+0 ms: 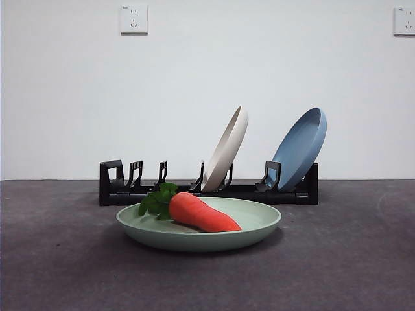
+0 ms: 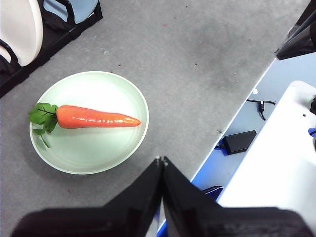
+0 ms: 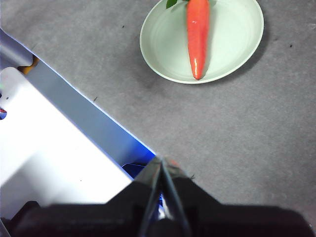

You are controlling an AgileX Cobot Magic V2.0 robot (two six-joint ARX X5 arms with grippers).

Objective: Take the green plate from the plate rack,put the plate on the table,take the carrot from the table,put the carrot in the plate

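Observation:
The green plate lies flat on the table in front of the plate rack. The carrot lies in the plate, leaves to the left. Both also show in the left wrist view, plate and carrot, and in the right wrist view, plate and carrot. My left gripper is shut and empty, pulled back near the table's edge. My right gripper is shut and empty, also back over the table's edge. Neither shows in the front view.
A cream-white plate and a blue plate lean in the rack's right slots; the left slots hold nothing. Beyond the table's edge are a white surface and cables.

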